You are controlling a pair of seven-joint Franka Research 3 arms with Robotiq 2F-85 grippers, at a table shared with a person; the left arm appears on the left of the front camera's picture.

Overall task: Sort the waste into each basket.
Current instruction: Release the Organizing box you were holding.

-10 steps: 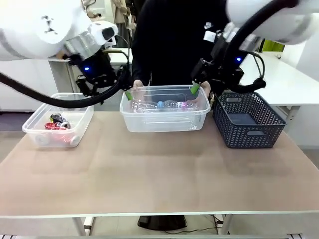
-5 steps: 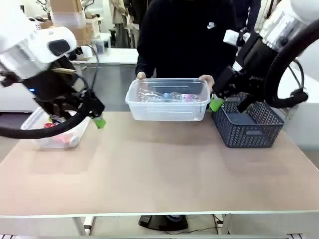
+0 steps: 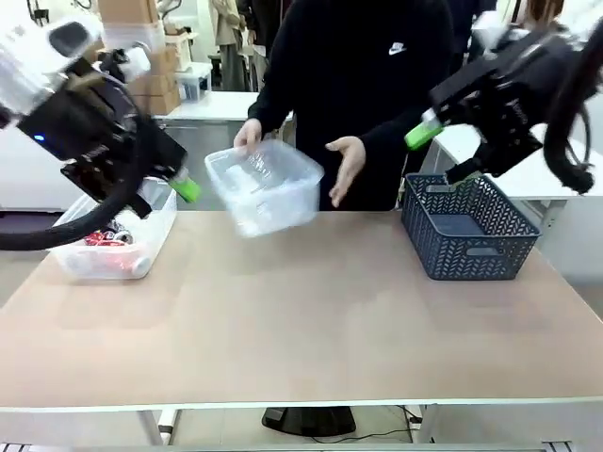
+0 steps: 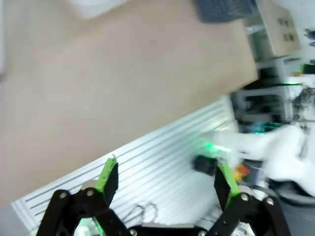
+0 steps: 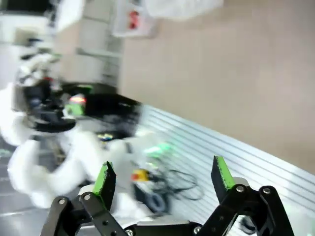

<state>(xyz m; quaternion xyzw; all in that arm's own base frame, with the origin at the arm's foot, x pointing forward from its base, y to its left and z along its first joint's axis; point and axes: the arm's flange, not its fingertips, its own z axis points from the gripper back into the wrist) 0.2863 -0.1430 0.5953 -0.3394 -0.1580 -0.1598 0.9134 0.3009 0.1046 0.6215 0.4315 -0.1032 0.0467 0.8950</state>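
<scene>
A person's hand lifts a see-through tub [image 3: 265, 187] off the table and tilts it; its contents are blurred. At the left, a second see-through tub [image 3: 141, 235] rests on the table with red shiny waste [image 3: 102, 238] in it. The dark blue lattice basket [image 3: 468, 229] stands at the right, and nothing shows inside it. My left gripper [image 3: 185, 188] hovers above the left tub, and my right gripper [image 3: 423, 136] hangs high above the basket. Both wrist views show open, empty jaws: left gripper [image 4: 166, 179], right gripper [image 5: 163, 176].
The person stands at the far side, with the other hand [image 3: 345, 168] open beside the raised tub. The tan tabletop [image 3: 311, 320] stretches between the containers. The left wrist view shows the basket [image 4: 224, 10] at its top edge and a ribbed metal rail [image 4: 162, 152] along the table's edge.
The person has picked the middle tub up from the table and swung it left, tilted. Both my arms have pulled back and upward, away from that tub.
</scene>
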